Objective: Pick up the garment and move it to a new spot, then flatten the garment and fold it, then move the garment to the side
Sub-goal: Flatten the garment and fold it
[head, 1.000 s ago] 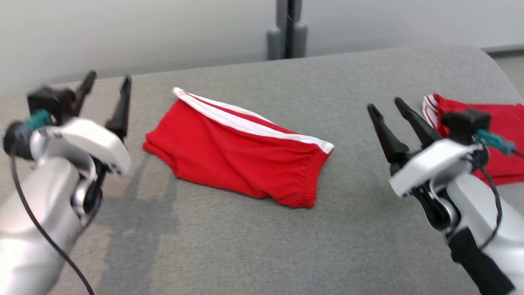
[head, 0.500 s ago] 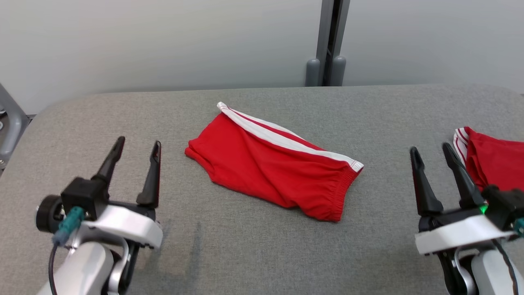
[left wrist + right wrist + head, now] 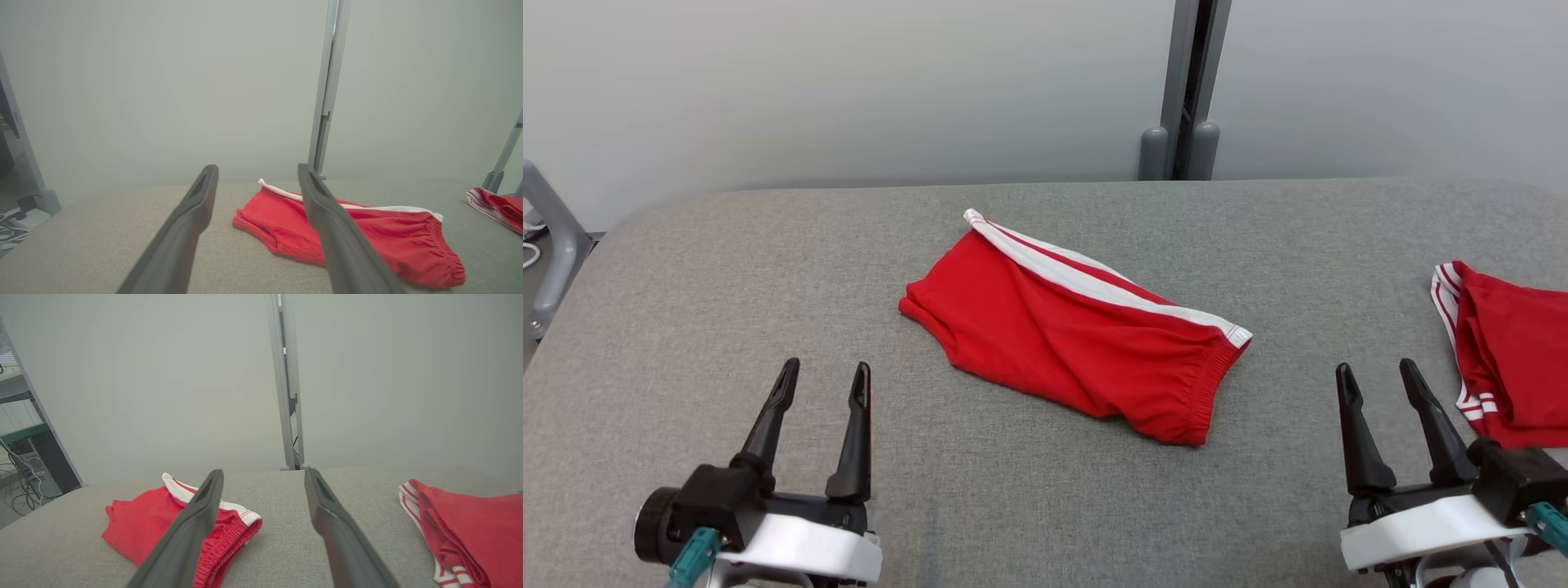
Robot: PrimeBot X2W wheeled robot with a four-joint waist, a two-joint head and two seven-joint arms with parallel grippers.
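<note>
Red shorts (image 3: 1074, 327) lie doubled over, centre frame on grey table (image 3: 727, 269); left gripper (image 3: 826, 366) and right gripper (image 3: 1374, 367) both agape, empty, lower corners; any lift likely best taken at opposite ends together.

Red garment (image 3: 1078, 339), a pair of shorts folded flat, white stripe along its upper edge, gathered elastic waistband at lower right, leg hems at left, lying diagonally at centre of frame on the grey table (image 3: 768, 269), slightly creased.

Grey table (image 3: 686, 286), metal post (image 3: 1183, 82) behind
</note>
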